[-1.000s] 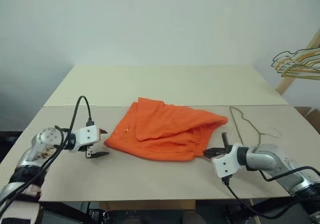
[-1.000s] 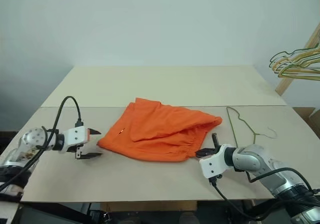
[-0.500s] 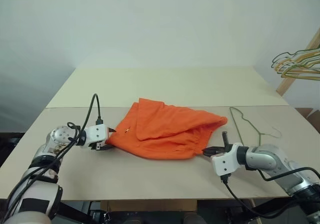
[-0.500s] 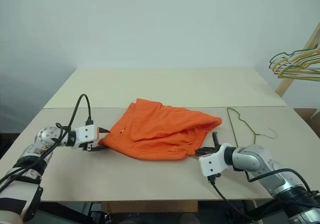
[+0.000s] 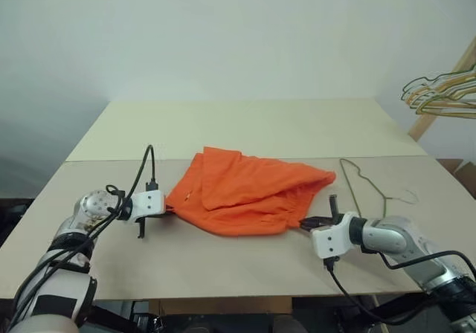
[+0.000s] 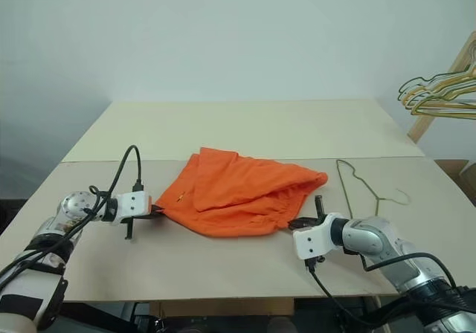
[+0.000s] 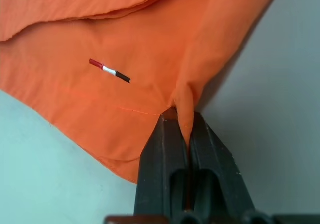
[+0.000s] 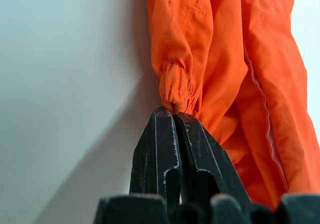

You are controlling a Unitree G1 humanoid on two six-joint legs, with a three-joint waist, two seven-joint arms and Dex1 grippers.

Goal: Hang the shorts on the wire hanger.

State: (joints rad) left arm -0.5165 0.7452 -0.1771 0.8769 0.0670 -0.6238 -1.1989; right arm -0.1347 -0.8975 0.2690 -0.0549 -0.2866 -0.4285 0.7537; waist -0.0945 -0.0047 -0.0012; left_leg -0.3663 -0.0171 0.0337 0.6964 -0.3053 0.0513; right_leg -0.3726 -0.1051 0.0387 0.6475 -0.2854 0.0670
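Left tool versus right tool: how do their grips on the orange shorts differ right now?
The left tool pinches a thin, flat fold at the hem of the bright orange fabric shorts, near a small red, white and black tag. The right tool clamps a bunched, gathered end of the elastic waistband. Both are shut on fabric, at opposite ends.

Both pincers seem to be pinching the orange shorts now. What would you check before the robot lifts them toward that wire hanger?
1. Left pincer shut on a fold at the edge of the shorts: ok.
2. Right pincer shut on the gathered waistband: ok.
3. How deep each pinch bites, since both hold only a small tuck of fabric: cannot tell.
4. Shorts spread open for hanging: not ok; they lie folded over on the table.
5. Wire hanger lying free on the table, apart from the shorts: ok.
6. Bunch of hangers off to the right, away from the shorts: ok.
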